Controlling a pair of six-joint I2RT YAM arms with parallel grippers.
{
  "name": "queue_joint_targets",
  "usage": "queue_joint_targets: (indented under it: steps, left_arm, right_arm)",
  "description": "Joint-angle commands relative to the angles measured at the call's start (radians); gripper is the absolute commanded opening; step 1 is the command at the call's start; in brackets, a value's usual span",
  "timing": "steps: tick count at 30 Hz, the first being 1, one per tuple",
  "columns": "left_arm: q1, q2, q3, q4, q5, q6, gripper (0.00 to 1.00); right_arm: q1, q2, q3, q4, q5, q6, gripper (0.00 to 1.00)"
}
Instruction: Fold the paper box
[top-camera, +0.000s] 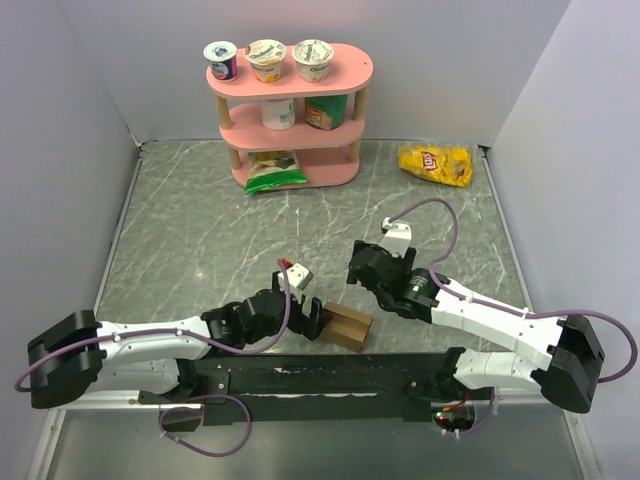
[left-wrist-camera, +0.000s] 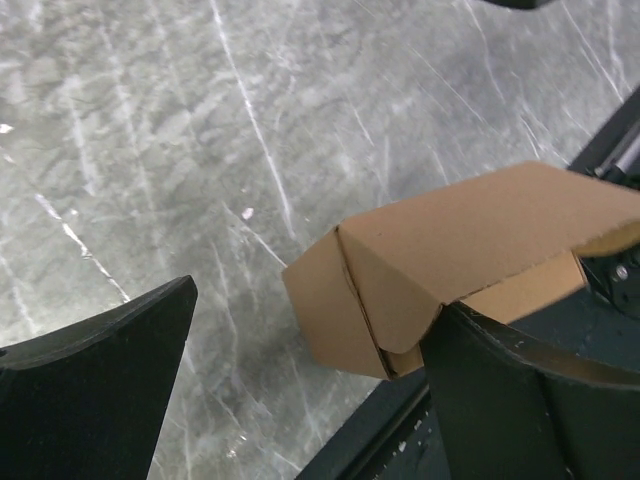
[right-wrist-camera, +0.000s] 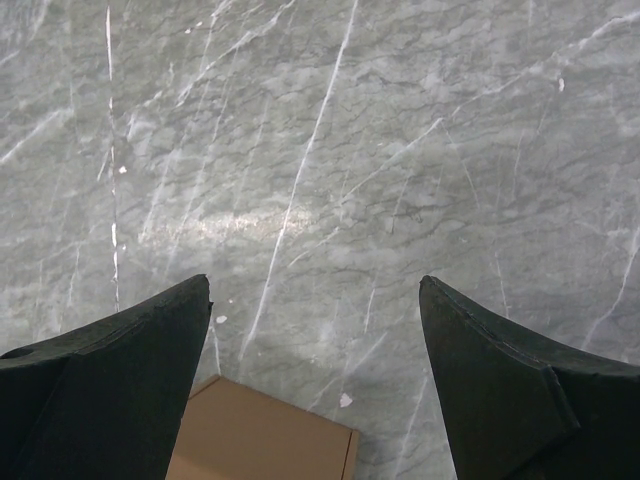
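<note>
From above, the paper box (top-camera: 347, 325) sat near the front edge of the marble table (top-camera: 200, 220), already a small brown box shape but still open, not a flat sheet. The left gripper (top-camera: 312, 322) was at its left side and the right gripper (top-camera: 358, 264) hung just beyond it, not touching. Through the left wrist camera, the left gripper (left-wrist-camera: 315, 300) had its jaws wide apart. The paper box (left-wrist-camera: 450, 240) lay between them, crowded against the right-hand finger (left-wrist-camera: 500, 400), with a clear gap to the other. Its flaps stood wide open, so I judged the folding not yet done, with the closing still to come. Through the right wrist camera, the right gripper (right-wrist-camera: 315, 285) was spread and empty, with one corner of the paper box (right-wrist-camera: 260, 440) showing low between its fingers.
</note>
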Motion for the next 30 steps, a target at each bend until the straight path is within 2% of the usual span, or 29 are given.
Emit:
queue_joint_targets:
  steps: [1, 5, 10, 17, 22, 24, 26, 30]
  left_arm:
    - [-0.004, -0.009, -0.019, -0.026, 0.09, 0.021, 0.96]
    - [-0.004, -0.063, -0.05, -0.014, 0.139, 0.02, 0.96]
    - [0.004, -0.147, -0.041, -0.044, 0.182, 0.023, 0.96]
    - [0.059, -0.181, -0.03, -0.055, 0.292, -0.006, 0.96]
    - [0.128, -0.245, -0.027, -0.079, 0.356, -0.066, 0.96]
    - [0.195, -0.261, -0.01, -0.083, 0.396, -0.123, 0.96]
    - [0.253, -0.259, -0.001, -0.07, 0.435, -0.193, 0.96]
    - [0.284, -0.189, 0.046, -0.072, 0.45, -0.269, 0.96]
  right_arm:
    - [0.005, -0.038, -0.013, 0.032, -0.01, -0.015, 0.91]
    - [0.007, -0.073, -0.024, 0.06, -0.045, -0.047, 0.91]
    - [0.05, -0.093, -0.016, -0.021, -0.01, -0.004, 0.91]
    - [0.094, -0.128, -0.035, -0.087, -0.044, 0.038, 0.92]
    - [0.107, -0.303, -0.111, -0.035, -0.193, -0.073, 0.96]
    - [0.105, -0.364, -0.108, -0.102, -0.204, -0.052, 0.96]
    - [0.12, -0.381, -0.105, -0.162, -0.173, 0.004, 0.92]
    - [0.2, -0.334, -0.079, -0.305, -0.067, 0.137, 0.9]
